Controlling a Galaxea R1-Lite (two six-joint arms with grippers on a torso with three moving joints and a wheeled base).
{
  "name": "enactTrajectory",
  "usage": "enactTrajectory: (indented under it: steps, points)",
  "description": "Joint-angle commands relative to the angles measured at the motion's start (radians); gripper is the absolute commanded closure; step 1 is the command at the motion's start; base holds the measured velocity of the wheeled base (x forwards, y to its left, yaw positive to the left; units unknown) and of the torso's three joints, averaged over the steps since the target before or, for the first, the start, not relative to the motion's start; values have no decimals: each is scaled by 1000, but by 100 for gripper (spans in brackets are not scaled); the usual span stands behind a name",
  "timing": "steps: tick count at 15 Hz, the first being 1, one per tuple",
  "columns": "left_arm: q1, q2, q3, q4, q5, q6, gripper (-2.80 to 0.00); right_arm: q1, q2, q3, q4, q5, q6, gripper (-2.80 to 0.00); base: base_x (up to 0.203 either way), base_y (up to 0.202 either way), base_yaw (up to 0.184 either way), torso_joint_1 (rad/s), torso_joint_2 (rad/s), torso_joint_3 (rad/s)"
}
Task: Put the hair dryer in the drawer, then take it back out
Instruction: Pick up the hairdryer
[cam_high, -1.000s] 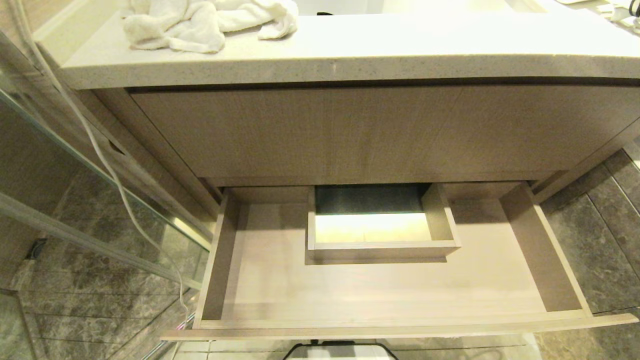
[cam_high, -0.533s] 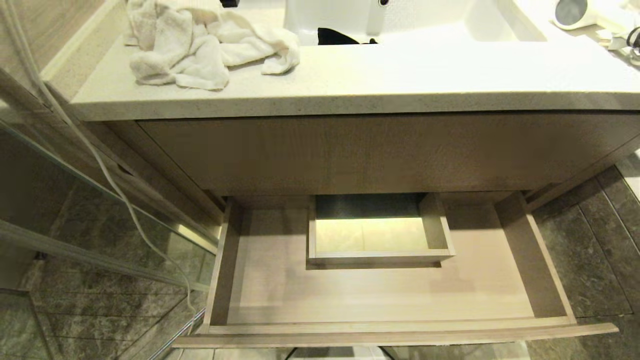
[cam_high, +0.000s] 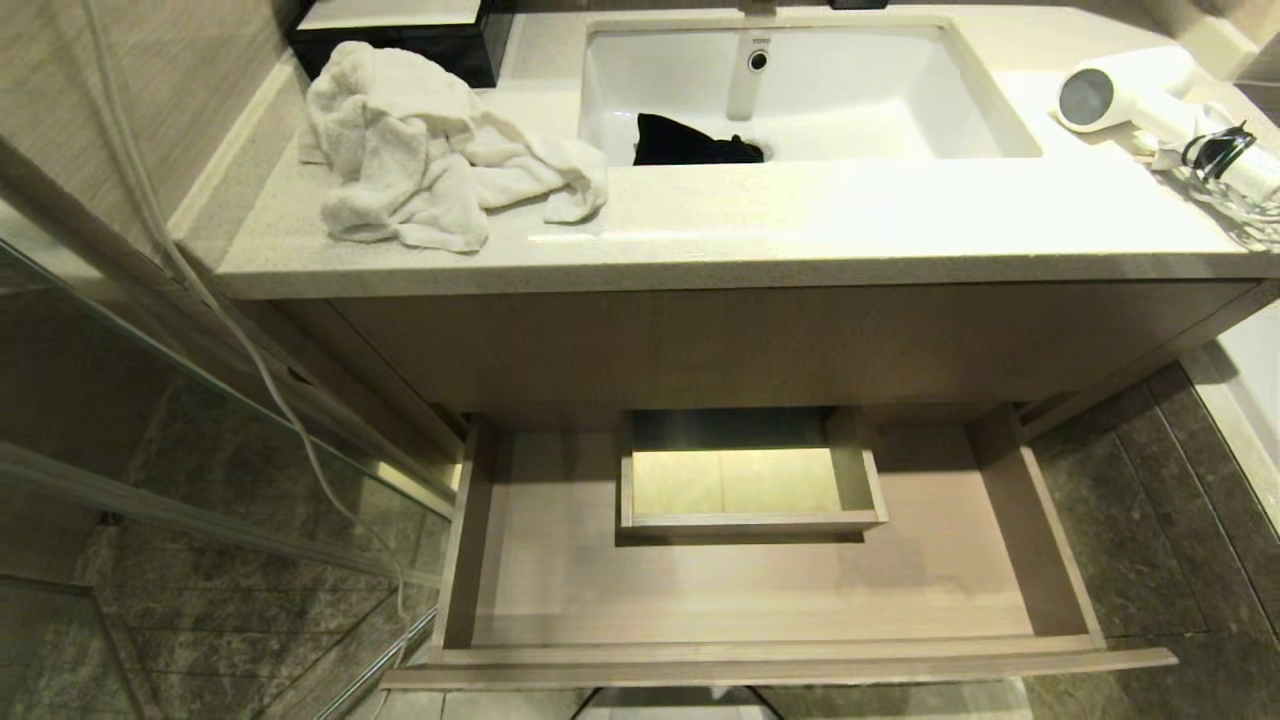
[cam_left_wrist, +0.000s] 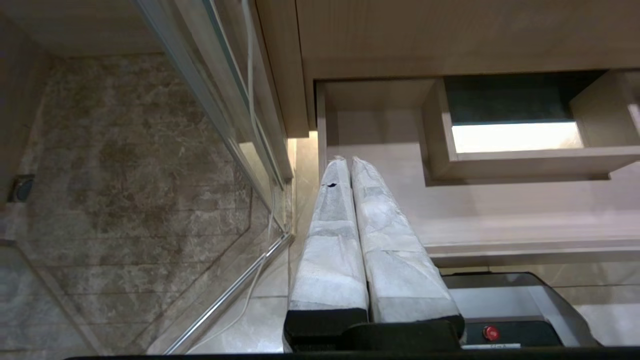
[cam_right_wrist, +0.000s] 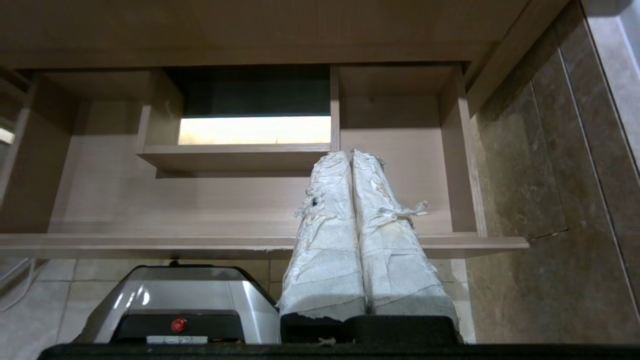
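Note:
The white hair dryer (cam_high: 1140, 100) lies on the counter's far right, grey round end toward the sink, its cord bound by a black strap (cam_high: 1212, 150). Below the vanity the light wood drawer (cam_high: 760, 655) stands pulled out and empty around its boxed cutout (cam_high: 748, 520); it also shows in the left wrist view (cam_left_wrist: 500, 220) and the right wrist view (cam_right_wrist: 175, 200). Neither arm appears in the head view. The left gripper (cam_left_wrist: 347, 162) hangs shut in front of the drawer's left end. The right gripper (cam_right_wrist: 350, 155) hangs shut before the drawer's right part. Both hold nothing.
A crumpled white towel (cam_high: 430, 160) lies on the counter left of the sink (cam_high: 990, 110), which holds a black cloth (cam_high: 690, 145). A black box (cam_high: 400, 35) sits at the back left. A glass panel (cam_high: 200, 430) and thin white cable (cam_high: 260, 370) stand left; the robot base (cam_right_wrist: 180, 305) is under the drawer front.
The head view has risen and tilted up: the counter top, sink and hair dryer have come into sight and the drawer sits lower. Nothing on the counter or in the drawer has moved.

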Motion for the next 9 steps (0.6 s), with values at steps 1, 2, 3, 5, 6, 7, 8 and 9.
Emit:
enactTrajectory:
  steps: [1,2,3,5,6,7,8,9]
  points:
    - [0,-1,0,0,0,0,0,0,-1,2,0,1,0,0,0,0,0,330,-626,-298]
    - [0,0,2,0,0,0,0,0,-1,2,0,1,0,0,0,0,0,249,-466,-234]
    - [0,0,2,0,0,0,0,0,-1,2,0,1,0,0,0,0,0,222,-422,-207]
    - [0,0,0,0,0,0,0,0,-1,2,0,1,0,0,0,0,0,200,-369,-174]
    - [0,0,2,0,0,0,0,0,-1,2,0,1,0,0,0,0,0,188,-347,-167]
    - [0,-2,2,0,0,0,0,0,-1,2,0,1,0,0,0,0,0,173,-342,-168]
    - [0,0,1,0,0,0,0,0,-1,2,0,1,0,0,0,0,0,176,-339,-166]
    - [0,0,2,0,0,0,0,0,-1,2,0,1,0,0,0,0,0,181,-342,-163]
